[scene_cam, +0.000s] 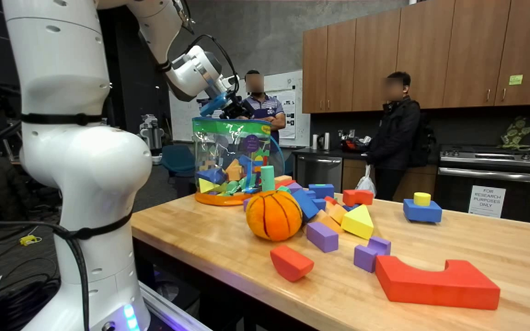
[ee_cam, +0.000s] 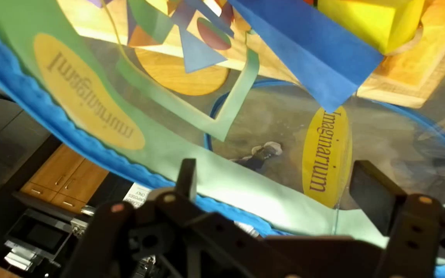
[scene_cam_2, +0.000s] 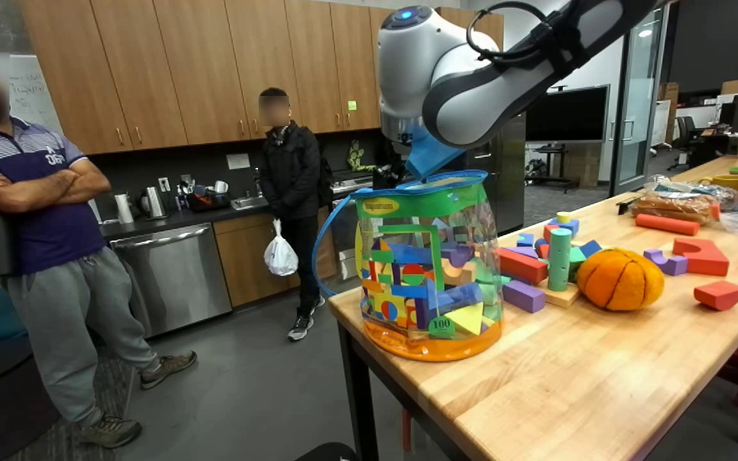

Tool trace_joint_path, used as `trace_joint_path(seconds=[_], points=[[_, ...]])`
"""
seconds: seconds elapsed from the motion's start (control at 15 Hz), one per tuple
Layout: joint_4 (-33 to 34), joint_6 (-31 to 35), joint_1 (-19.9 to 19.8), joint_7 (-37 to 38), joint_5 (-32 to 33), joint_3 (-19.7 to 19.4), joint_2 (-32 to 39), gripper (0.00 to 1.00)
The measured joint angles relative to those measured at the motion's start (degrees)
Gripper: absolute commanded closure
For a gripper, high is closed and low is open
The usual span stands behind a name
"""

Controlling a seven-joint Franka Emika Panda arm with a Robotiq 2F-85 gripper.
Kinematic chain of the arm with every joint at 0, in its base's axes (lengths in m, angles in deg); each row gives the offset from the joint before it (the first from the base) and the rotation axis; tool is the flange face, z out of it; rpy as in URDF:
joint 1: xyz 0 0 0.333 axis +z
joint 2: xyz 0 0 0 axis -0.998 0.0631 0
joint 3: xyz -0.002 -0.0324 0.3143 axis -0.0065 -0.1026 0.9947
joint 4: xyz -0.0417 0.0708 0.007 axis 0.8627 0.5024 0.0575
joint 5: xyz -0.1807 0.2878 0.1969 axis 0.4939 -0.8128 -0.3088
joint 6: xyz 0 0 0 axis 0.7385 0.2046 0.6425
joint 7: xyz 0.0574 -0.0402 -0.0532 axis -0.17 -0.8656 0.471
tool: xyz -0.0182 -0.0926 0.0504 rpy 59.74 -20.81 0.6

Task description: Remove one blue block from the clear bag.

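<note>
The clear bag stands upright at the table's end in both exterior views (scene_cam: 200, 147) (scene_cam_2: 433, 195), with a green band, blue rim and orange base. Blue blocks lie among mixed blocks inside it (scene_cam: 212, 175) (scene_cam_2: 462, 296). In the wrist view a long blue block (ee_cam: 311, 54) lies at the top, beside a yellow block and away from the fingertips. My gripper (ee_cam: 276, 181) is open with nothing between its fingers. It is at the bag's mouth in both exterior views (scene_cam: 239, 109) (scene_cam_2: 389, 176); the rim partly hides it. The bag's wall (ee_cam: 253, 185) shows behind the fingers.
Beside the bag are a green cylinder (scene_cam: 267, 178), an orange ball (scene_cam: 274, 216) and a pile of loose blocks, some blue (scene_cam: 305, 204). A large red block (scene_cam: 437, 282) lies farther along the table (scene_cam_2: 574, 371). A blue handle (scene_cam_2: 321, 250) hangs beside the bag. Two people stand nearby.
</note>
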Motion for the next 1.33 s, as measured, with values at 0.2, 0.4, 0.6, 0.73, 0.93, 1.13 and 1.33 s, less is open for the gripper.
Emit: trace_joint_path(seconds=[0.2, 0.4, 0.6, 0.73, 0.93, 1.13, 1.33], points=[[0.3, -1.0, 1.2, 0.0, 0.3, 0.3, 0.4, 0.00], [0.3, -2.8, 3.2, 0.1, 0.3, 1.2, 2.0, 0.00], [1.6, -4.2, 5.3, 1.6, 1.2, 1.9, 4.1, 0.00], [1.6, -4.1, 5.4, 1.5, 1.2, 1.8, 4.3, 0.00], [1.6, -4.1, 5.3, 1.5, 1.2, 1.3, 4.2, 0.00], [1.6, -4.1, 5.4, 1.8, 0.4, 1.2, 4.3, 0.00], [2.7, -4.7, 5.3, 1.8, -0.2, 0.3, 5.0, 0.00]])
